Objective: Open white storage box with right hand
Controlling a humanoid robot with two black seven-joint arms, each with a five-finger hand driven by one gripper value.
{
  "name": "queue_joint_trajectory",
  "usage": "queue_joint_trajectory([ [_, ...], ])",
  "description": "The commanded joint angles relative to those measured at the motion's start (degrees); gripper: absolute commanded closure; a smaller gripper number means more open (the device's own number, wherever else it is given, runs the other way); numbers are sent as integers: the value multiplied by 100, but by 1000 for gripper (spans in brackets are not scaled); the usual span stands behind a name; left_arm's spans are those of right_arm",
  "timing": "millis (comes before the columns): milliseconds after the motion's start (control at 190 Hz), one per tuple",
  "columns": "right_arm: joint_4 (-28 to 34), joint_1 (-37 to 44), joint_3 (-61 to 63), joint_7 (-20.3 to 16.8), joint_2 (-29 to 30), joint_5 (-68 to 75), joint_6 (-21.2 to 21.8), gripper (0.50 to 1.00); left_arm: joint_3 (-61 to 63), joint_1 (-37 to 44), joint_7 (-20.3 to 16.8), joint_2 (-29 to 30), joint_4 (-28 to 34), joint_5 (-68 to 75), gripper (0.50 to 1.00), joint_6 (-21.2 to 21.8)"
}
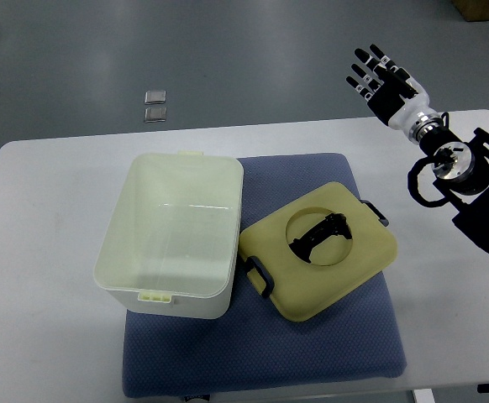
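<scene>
Views: one only, top view
Position: high on the robot's side
Facing: steeply down at the bench [51,252], floor [228,50] beyond

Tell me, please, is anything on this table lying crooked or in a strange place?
Mostly the pale yellow plastic lid: it lies askew on the blue cushion mat, beside the open white plastic storage box, not on it. The right hand is raised, holding nothing, far from both.

Lab or test bay: plain white rounded-corner table [51,218] on bare grey concrete floor [228,59]; two small metal floor plates [155,106].
</scene>
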Motion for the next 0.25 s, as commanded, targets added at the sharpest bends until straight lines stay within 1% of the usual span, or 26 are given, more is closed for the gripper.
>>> queue_joint_trajectory([
  [0,8,-199,83,66,116,6,27,550,0,-1,-1,0,1,0,500,2],
  [127,8,-243,118,66,336,14,36,550,-9,-1,-1,0,1,0,500,2],
  [248,8,-278,197,66,345,14,107,550,-9,-1,-1,0,1,0,500,2],
])
